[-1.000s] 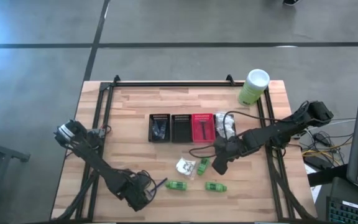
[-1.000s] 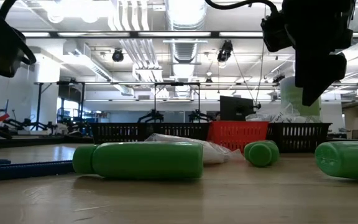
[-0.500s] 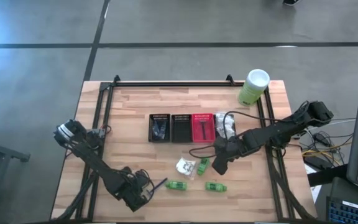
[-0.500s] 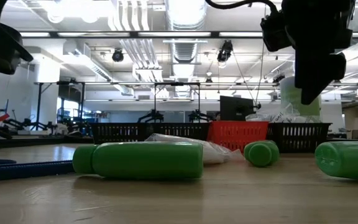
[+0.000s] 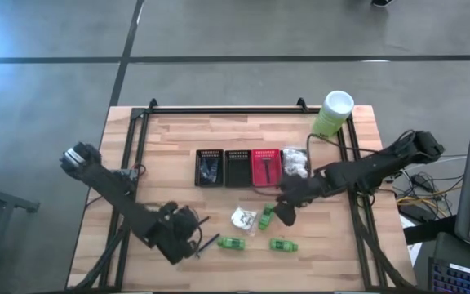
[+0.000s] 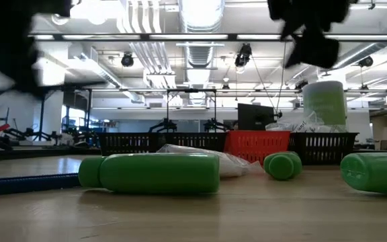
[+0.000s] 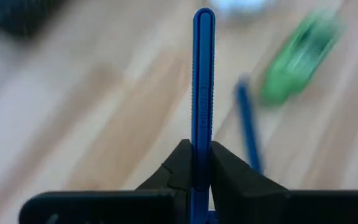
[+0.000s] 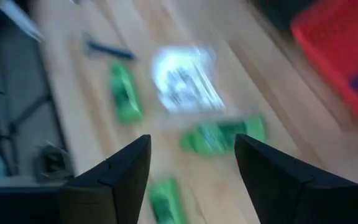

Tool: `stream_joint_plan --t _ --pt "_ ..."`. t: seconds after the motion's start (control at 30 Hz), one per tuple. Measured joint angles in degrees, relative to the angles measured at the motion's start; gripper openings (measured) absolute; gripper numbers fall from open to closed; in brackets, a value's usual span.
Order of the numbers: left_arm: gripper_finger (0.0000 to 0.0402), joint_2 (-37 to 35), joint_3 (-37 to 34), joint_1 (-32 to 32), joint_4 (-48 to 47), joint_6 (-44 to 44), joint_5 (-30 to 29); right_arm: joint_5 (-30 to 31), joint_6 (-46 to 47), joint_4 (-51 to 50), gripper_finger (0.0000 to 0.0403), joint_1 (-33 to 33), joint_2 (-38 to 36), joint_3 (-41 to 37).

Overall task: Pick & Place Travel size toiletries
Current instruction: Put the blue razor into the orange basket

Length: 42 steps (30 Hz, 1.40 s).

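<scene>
My left gripper hangs over the table's near left part, shut on a thin blue stick. A second blue stick lies flat on the wood beside it. Three green bottles lie on their sides near the front. A white crinkly packet lies between them. My right gripper hovers open above the bottle next to the packet, with nothing between its fingers. My left gripper pinches the blue stick between its two fingers, on the stick's flat sides near one end. The fingers slant down and the stick runs on along them, past the fingertips. It is lifted clear of the table.
A row of small baskets stands mid-table: two black, one red, and one holding white packets. A pale-green canister stands at the far right corner. Bare wood lies at the table's left and far parts.
My left gripper has taken hold of one blue stick, then risen and tipped, lifting the stick clear of the table; the other stick stays where it lay. My right gripper has risen above the bottles.
</scene>
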Motion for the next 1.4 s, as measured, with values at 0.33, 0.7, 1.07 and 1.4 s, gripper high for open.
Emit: stream_joint_plan --t 0.33,0.7,1.07,1.4 --pt "0.0037 -12.9 -2.7 6.3 17.0 17.0 -1.5 0.0 -14.8 25.2 0.0232 -2.4 -3.9 0.1" --pt "0.0037 -17.2 -4.5 11.5 32.1 28.1 1.3 -0.1 -18.1 32.0 0.0226 -2.4 2.4 3.9" --pt "0.0037 -17.1 -4.5 14.8 39.9 37.7 5.5 -0.2 -22.9 31.5 0.0234 -2.4 8.6 11.8" --pt "0.0037 -17.1 -4.5 15.7 40.0 41.1 5.6 -0.2 -23.1 29.2 0.0231 -2.4 11.2 15.3"
